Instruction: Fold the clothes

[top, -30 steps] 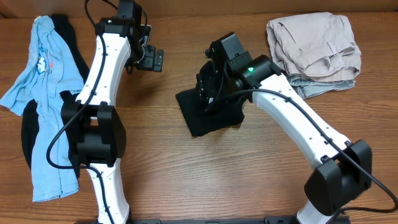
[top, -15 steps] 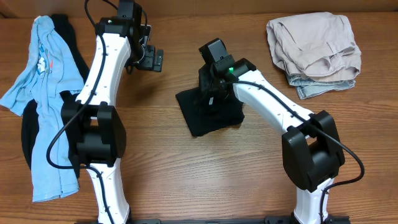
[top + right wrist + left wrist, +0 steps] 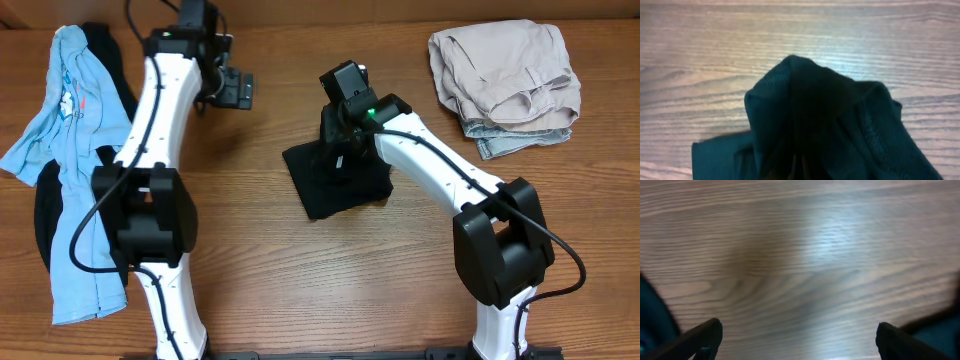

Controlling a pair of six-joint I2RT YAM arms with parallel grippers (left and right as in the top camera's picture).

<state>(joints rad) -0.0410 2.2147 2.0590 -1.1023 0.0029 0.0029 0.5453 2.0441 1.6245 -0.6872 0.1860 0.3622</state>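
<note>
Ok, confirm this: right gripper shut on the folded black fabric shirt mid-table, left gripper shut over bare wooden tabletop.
Not quite: the left gripper is open, jaws spread wide over the wooden tabletop, as the left wrist view shows. The right gripper is indeed shut on the folded black fabric shirt.

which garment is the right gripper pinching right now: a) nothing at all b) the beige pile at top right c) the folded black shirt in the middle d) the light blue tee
c, the right gripper is shut on the black shirt, whose dark fabric is bunched up between its fingers in the right wrist view.
</note>
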